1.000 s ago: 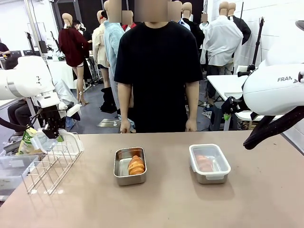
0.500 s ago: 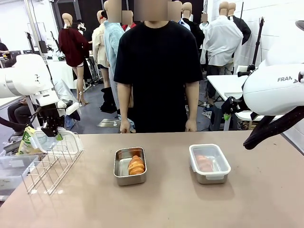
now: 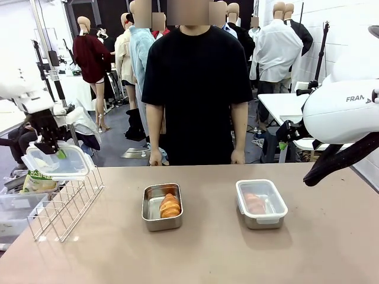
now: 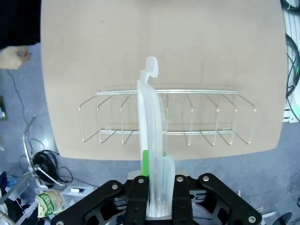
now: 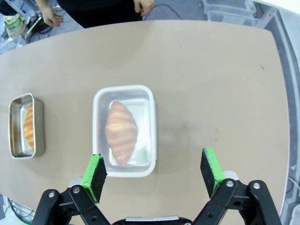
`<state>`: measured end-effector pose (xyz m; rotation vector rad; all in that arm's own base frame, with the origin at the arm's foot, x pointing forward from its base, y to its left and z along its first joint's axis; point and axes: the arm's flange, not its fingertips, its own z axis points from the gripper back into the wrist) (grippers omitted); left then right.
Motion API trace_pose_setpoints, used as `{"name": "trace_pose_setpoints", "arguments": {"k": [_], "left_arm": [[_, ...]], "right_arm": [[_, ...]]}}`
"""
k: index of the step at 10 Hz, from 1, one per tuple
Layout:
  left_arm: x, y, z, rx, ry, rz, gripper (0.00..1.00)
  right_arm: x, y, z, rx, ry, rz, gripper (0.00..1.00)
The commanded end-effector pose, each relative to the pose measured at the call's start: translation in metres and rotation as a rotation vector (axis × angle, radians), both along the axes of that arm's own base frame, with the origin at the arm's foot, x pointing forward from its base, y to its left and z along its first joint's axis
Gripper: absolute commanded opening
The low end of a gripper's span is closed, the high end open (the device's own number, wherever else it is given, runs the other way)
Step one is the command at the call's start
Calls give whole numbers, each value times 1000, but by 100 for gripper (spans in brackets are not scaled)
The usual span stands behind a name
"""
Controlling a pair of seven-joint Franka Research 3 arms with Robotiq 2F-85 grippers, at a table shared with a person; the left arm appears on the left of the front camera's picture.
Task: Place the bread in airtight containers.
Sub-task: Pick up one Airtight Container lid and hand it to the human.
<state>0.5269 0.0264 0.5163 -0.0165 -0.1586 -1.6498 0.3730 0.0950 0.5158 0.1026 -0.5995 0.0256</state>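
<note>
Your left gripper [image 3: 48, 144] is lifting the lid [image 3: 57, 161] clear of the rack [image 3: 62, 204], fingers clamped on it. Open pan [image 3: 161, 206] with bread [image 3: 169, 206] is waiting well off to the side. Right gripper [image 5: 154, 174] is hanging wide open, empty, over the lidded pan [image 5: 124, 130].

A robotics lab: white robot arm [image 3: 340, 109], cables [image 4: 44, 161] across the floor, worktables [image 3: 284, 106] behind.

I count two steel containers on the tabletop [image 3: 331, 236]: the open container [image 3: 161, 206] and the lidded container [image 3: 261, 203]. Two rolls: one roll [image 3: 170, 205] in the open pan, the other roll [image 5: 121, 131] under its fitted lid [image 5: 124, 93]. A second, loose lid [image 3: 54, 161]. One wire rack [image 3: 62, 204]. Two hands: left hand [image 3: 48, 144], right hand [image 5: 153, 174].
</note>
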Motion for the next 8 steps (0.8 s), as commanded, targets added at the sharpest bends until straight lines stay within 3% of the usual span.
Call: {"name": "trace_pose_setpoints", "arguments": {"k": [1,4,8], "left_arm": [[-31,5,11,-58,-49,-62,0],[-43,-4,30,-71,-137,-152,0],[-37,-22,35,-75,-192,-184,0]], "right_arm": [[0,1,0,2,-2,-1,100],[0,1,0,2,-2,-1,100],[0,1,0,2,-2,-1,100]]}}
